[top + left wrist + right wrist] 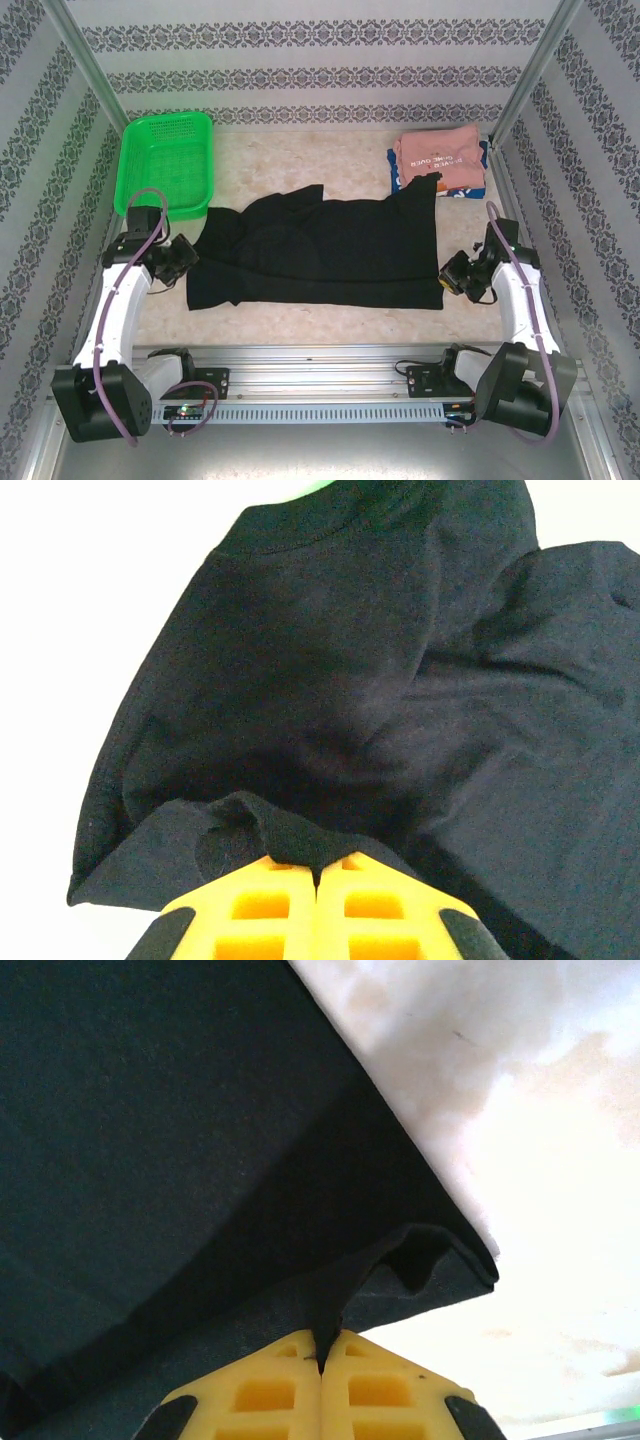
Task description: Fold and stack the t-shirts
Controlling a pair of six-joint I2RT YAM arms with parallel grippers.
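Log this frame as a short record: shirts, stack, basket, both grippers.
black t-shirt: spread across the table centre
stack: pink t-shirt folded on top of blue t-shirt, far right corner
green basket: far left corner
left gripper: shut on black t-shirt's left edge
right gripper: shut on its right edge

Your left arm (122,305) rises from its base at the near left and bends inward, with the wrist turned toward the middle. Your left gripper (186,262) is raised above the table. Its yellow fingers (260,910) are pressed together on a fold of the black t-shirt (320,250). Your right arm (522,300) mirrors this from the near right. Your right gripper (452,275) is also closed, its fingers (385,1390) pinching the same shirt's edge.
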